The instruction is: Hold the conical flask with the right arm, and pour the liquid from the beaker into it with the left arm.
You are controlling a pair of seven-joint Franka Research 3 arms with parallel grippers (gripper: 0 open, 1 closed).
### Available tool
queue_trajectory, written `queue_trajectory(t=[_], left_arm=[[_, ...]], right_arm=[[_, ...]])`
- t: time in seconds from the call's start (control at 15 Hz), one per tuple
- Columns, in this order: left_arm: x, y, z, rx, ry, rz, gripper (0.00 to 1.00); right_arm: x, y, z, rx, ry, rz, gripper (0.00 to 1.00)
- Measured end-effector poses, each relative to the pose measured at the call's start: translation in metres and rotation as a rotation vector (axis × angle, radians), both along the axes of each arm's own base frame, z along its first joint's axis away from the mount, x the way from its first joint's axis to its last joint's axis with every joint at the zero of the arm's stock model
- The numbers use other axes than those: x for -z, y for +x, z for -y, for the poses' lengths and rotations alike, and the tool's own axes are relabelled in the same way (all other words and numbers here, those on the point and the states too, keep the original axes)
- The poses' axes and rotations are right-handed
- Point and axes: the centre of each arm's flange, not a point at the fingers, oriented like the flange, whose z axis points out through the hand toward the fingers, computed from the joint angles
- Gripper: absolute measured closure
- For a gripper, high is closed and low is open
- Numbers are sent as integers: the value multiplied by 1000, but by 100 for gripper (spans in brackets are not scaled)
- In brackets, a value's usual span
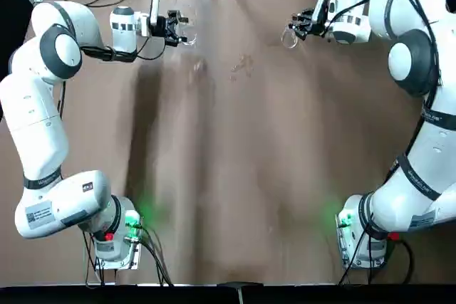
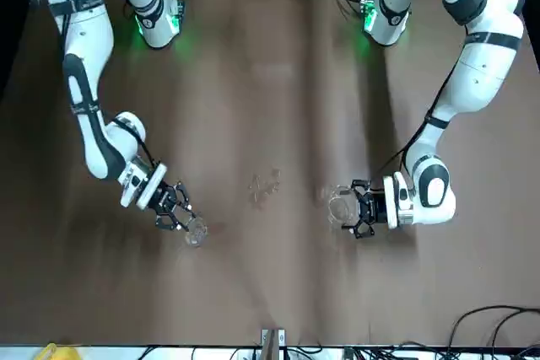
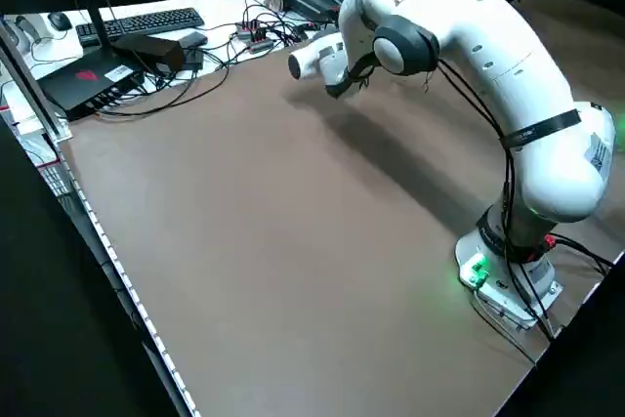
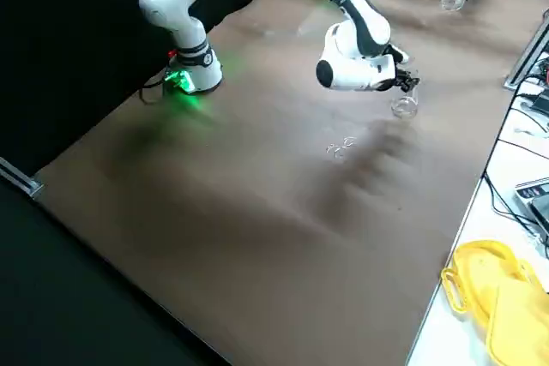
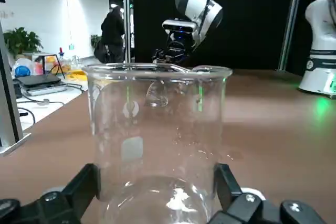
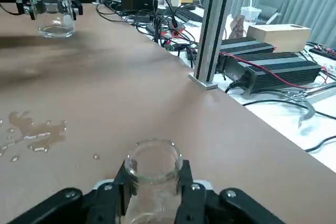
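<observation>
- Starting at the left on the top view, table centre as the dial: left arm (image 1: 43, 119) reaches from a base near 7 o'clock out to 11, putting its load on the far half, facing the other vessel
- Left gripper (image 5: 157, 182), 11 o'clock: pincer clenched around the beaker (image 5: 131, 135), one finger each side of the straight wall. Grip is well below the rim, so the pouring edge is unobstructed
- Beaker is upright, which should keep its contents in until it's set down. Can't tell the liquid level
- Wet patch (image 6: 39, 132) at 12 o'clock, between the two vessels, on the table (image 6: 100, 93). Drips look like the main risk
- Right gripper (image 6: 155, 177), 1 o'clock: pincer clenched on the conical flask (image 6: 152, 195), fingers either side below the mouth, leaving the opening bare to receive
- Right arm (image 1: 427, 140) comes up from a base near 4 to 5 o'clock, flask held inboard of it, handy for meeting the beaker
- Vessels are well apart, pour not under way. Next, I'd bring the beaker toward 1 o'clock, lip over the flask mouth, then tilt slowly; narrow target, wide rim, easy to miss
</observation>
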Motion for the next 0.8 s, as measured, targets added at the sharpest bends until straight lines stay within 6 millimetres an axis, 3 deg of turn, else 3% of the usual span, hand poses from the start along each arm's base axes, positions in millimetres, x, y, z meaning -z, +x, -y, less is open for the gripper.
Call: queue_trajectory(t=[0.33, 0.6, 0.8], left_arm=[[35, -10, -27, -11, -39, 37, 4], [64, -17, -45, -34, -29, 26, 4], [83, -23, -49, -55, -37, -2, 4]], right_arm=[[7, -8, 45, -70, 49, 1, 61], [-2, -12, 60, -100, 19, -79, 61], [-10, -15, 88, -146, 0, -167, 61]])
